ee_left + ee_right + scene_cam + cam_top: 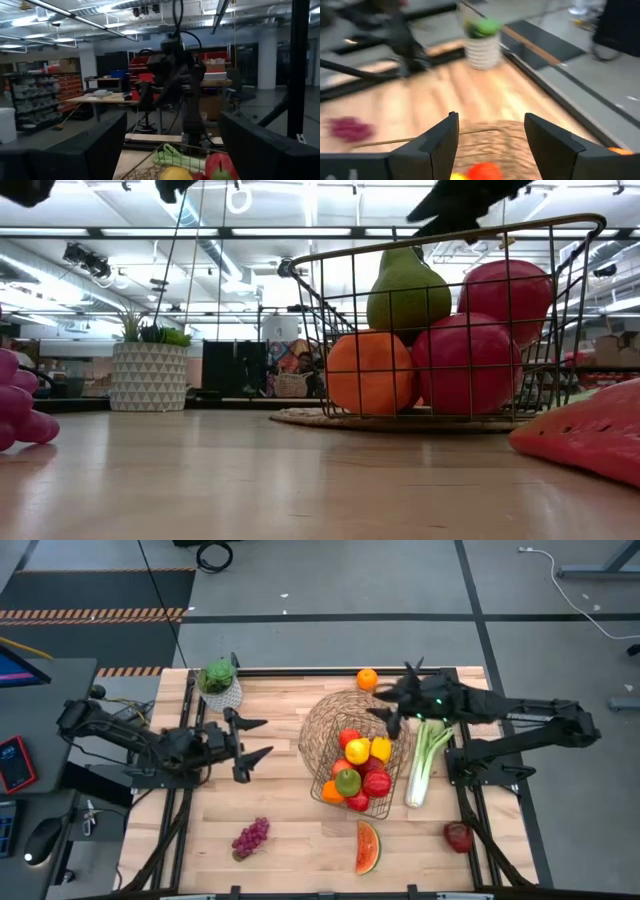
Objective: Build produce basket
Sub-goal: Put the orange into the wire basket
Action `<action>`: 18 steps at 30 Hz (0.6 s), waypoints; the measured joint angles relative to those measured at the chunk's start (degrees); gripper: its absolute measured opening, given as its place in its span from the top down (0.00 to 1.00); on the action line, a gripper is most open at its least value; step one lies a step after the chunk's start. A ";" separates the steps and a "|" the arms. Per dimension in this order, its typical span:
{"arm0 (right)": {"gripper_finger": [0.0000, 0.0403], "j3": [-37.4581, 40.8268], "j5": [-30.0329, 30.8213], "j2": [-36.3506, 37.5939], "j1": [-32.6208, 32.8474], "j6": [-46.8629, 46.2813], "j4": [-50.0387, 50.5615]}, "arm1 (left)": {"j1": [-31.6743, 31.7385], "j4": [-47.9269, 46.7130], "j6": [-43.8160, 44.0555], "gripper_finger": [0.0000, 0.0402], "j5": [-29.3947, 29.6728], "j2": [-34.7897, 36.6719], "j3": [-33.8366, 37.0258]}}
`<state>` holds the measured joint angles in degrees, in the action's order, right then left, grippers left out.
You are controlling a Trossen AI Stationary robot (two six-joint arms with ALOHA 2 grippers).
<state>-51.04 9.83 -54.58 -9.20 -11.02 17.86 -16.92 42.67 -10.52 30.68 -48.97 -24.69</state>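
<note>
The dark wire basket [352, 798] stands on a round woven mat [325, 720] in mid-table. It holds red apples [376, 783], a green pear [347, 780], an orange [331, 792] and yellow pieces [358, 751]. The low view shows the same basket [560, 225] and pear [407, 288]. A celery stalk [426, 762] lies right of the basket. A second orange [367, 679] sits at the far edge. Grapes [250, 837], a watermelon slice [368, 847] and a red apple [458, 836] lie near the front. My left gripper [256, 738] is open and empty left of the basket. My right gripper [388, 706] is open and empty above the basket's far side.
A leafy plant in a white pot [220, 685] stands at the far left of the table, behind my left gripper. Bare wood lies between my left gripper and the basket [280, 780]. Both arms' bases and frames run along the table's left and right edges.
</note>
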 joint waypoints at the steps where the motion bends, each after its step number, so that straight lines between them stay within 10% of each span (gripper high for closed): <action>1: 0.43 -1.46 0.03 -1.52 -1.11 0.61 1.48 | 0.12 0.03 0.62 0.21 0.06 1.21 0.92; 18: 0.34 -16.50 -4.78 -27.96 -27.12 12.03 18.09 | 0.25 -7.95 -0.72 0.21 13.06 11.96 8.23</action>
<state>-67.54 5.05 -82.54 -36.32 1.01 35.96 -16.67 34.71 -11.24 43.73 -37.00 -16.47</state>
